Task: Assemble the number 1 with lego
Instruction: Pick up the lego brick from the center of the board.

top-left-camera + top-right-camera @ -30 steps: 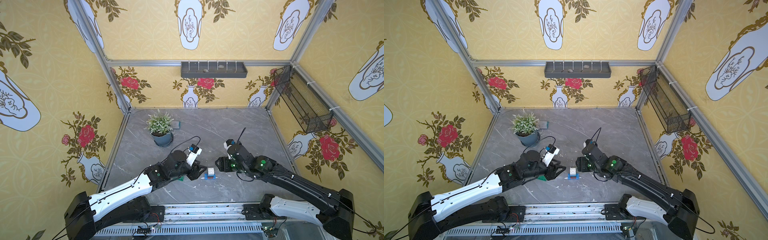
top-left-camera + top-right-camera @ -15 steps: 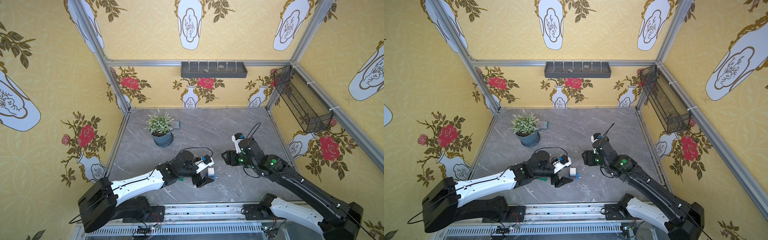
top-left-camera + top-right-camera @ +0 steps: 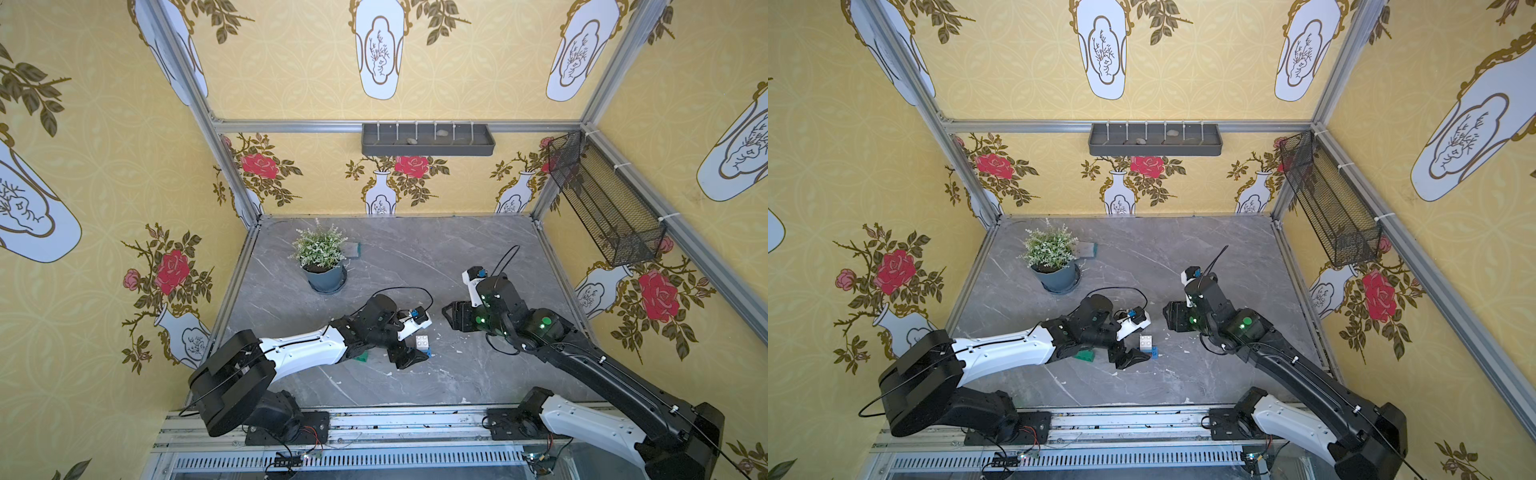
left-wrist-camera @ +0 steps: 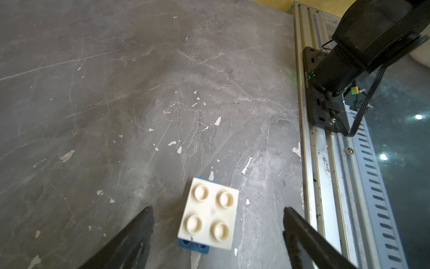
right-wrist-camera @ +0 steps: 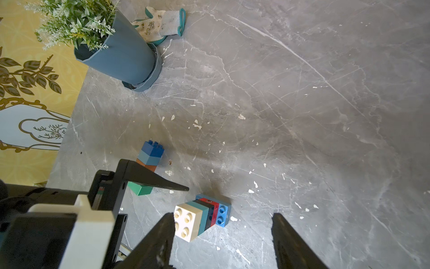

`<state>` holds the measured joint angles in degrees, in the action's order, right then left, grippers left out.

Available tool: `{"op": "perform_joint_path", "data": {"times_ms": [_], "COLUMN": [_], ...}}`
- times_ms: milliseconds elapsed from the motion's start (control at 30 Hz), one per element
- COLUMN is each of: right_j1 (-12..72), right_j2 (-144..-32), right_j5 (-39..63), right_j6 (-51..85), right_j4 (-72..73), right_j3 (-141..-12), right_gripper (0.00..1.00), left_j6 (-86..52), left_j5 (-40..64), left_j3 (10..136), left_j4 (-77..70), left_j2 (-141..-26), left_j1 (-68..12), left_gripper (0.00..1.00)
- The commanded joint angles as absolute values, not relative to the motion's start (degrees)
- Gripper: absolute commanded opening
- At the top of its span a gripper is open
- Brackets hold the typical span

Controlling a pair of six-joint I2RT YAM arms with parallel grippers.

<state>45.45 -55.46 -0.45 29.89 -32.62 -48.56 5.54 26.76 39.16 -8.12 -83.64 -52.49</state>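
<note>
Lego sits in two lots on the table (image 3: pixel 415 257). The stack (image 5: pixel 200 216) nearer the grippers is capped by a white brick (image 4: pixel 210 221), with teal, black and red layers under it and a longer blue brick (image 5: pixel 223 215) as its foot. It shows near the front middle of the table in both top views (image 3: pixel 422 344) (image 3: pixel 1147 345). A second stack (image 5: pixel 151 153) (blue over light blue over orange-brown) stands to the left of it. A green brick (image 5: pixel 139 188) lies at its base, and a finger hides whether the two are joined.

The left gripper (image 4: pixel 217 210) is spread wide, one finger on each side of the stack. Bare table shows on both sides, so it grasps nothing. The right gripper (image 5: pixel 222 214) is likewise parted and empty, well apart from the stack and aimed towards it.

These bricks should be light, rigid and smooth-sided, so they will not give under the pads but may slip or twist if pinched at a corner. The stack is narrow for its height and probably tips easily. A sideways push near the white brick could lever a joint open. The best hold looks to be two opposite flat faces, squarely, around the middle layers, not the studded top. Pressing another brick on likely needs the foot steadied.
</note>
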Motion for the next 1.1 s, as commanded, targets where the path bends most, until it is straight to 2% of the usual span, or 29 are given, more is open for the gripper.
{"op": "perform_joint_path", "data": {"times_ms": [0,633,1067], "right_j1": [45.1,42.7,42.0], "right_j2": [-55.6,-54.9,-54.9], "right_j5": [0.0,1.9,2.5], "right_j6": [28.9,28.6,28.5], "right_j4": [-31.4,-31.7,-31.9], "right_j3": [-48.6,-48.0,-48.1], "right_gripper": [0.68,0.66,0.65], "left_j6": [6.9,8.7,9.7], "left_j5": [27.8,29.4,28.1], "left_j3": [40.0,42.6,43.4], "left_j4": [-8.7,-5.9,-3.8], "left_j2": [-85.4,-90.9,-90.8], "left_j1": [-52.3,-52.1,-52.1], "left_gripper": [0.81,0.47,0.3]}}
